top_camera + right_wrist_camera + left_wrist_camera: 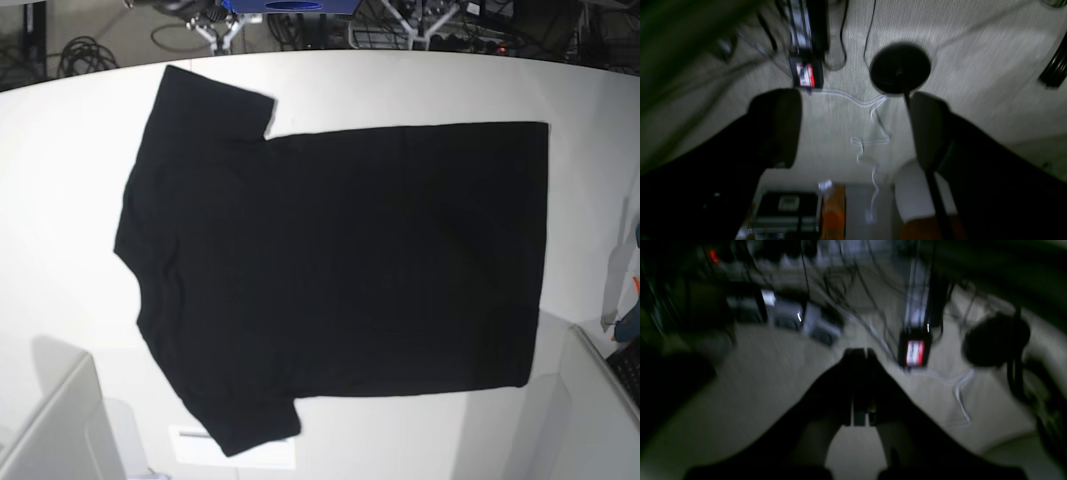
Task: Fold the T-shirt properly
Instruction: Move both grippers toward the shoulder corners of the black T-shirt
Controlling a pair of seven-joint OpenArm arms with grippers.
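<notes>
The black T-shirt [340,270] lies spread flat on the white table [60,200], plain side up. Its collar and both sleeves are at the left and its hem at the right. No print shows. My left gripper [859,355] is shut and empty in the blurred left wrist view, which looks at the floor away from the shirt. My right gripper [853,110] is open and empty, its fingers [776,126] wide apart, also over the floor. Neither gripper shows in the base view.
Pale arm parts sit at the base view's lower left [50,430] and lower right [590,420]. A white label [230,447] lies by the lower sleeve. Both wrist views show carpet, cables, a round black base [900,68] and a black box with a red label [805,75].
</notes>
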